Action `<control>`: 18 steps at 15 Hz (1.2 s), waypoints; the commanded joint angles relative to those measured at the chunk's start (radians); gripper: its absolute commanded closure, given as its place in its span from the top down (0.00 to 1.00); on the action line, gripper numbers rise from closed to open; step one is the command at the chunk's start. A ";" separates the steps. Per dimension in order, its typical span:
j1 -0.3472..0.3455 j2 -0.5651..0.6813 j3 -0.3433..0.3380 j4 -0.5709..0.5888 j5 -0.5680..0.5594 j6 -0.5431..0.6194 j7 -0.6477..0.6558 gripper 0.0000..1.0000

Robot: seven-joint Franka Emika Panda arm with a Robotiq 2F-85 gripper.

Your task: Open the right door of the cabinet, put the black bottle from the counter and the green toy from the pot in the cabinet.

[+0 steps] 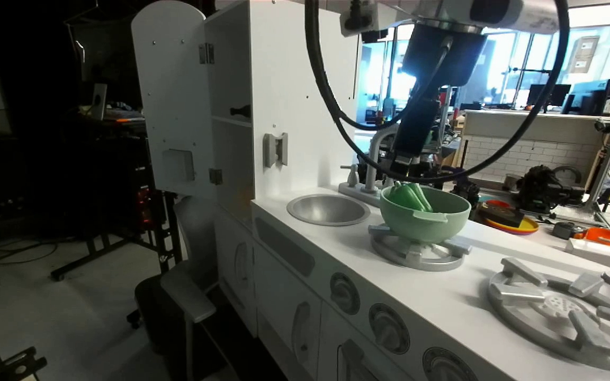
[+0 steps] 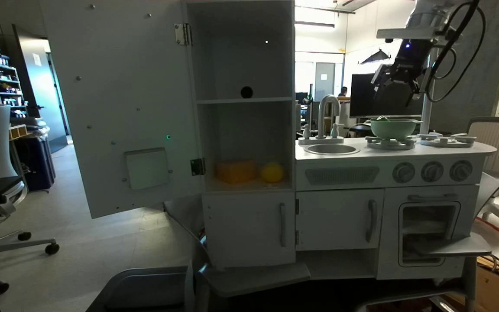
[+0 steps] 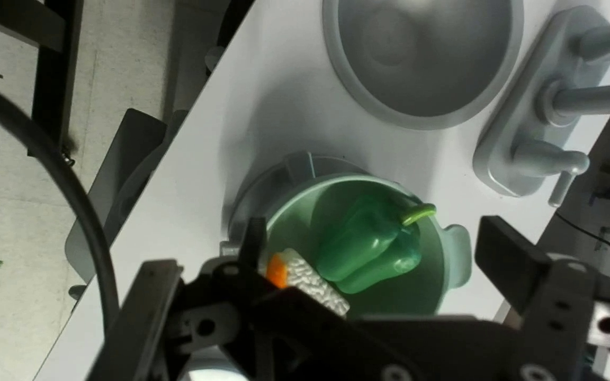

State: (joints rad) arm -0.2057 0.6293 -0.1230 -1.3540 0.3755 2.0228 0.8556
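The green toy [image 3: 371, 246] is a green pepper lying in the pale green pot [image 3: 457, 256]. In both exterior views the pot [image 1: 424, 225] [image 2: 391, 129] stands on a burner of the white counter [image 1: 347, 247], and the pepper [image 1: 410, 197] shows above its rim. My gripper [image 3: 379, 248] is open and empty above the pot, its fingers apart on either side of it in the wrist view. It also shows above the pot in an exterior view [image 2: 394, 92]. The left door [image 2: 124, 104] of the white cabinet [image 1: 305, 69] stands wide open. The black bottle [image 1: 241, 110] [image 2: 247, 92] lies on the cabinet's middle shelf.
A white and orange toy piece [image 3: 313, 280] lies beside the pepper in the pot. An orange block [image 2: 235, 171] and a yellow ball [image 2: 272, 172] sit in the cabinet's lower compartment. The sink [image 1: 328, 209] and faucet [image 2: 328, 112] stand between pot and cabinet.
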 commanded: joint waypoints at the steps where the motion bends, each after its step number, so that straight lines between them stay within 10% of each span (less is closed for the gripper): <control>1: -0.019 0.055 0.008 0.069 0.044 -0.038 0.045 1.00; 18: -0.039 0.120 0.018 0.120 0.061 0.003 0.151 1.00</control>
State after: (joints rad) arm -0.2230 0.7322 -0.1172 -1.2711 0.4061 2.0249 0.9985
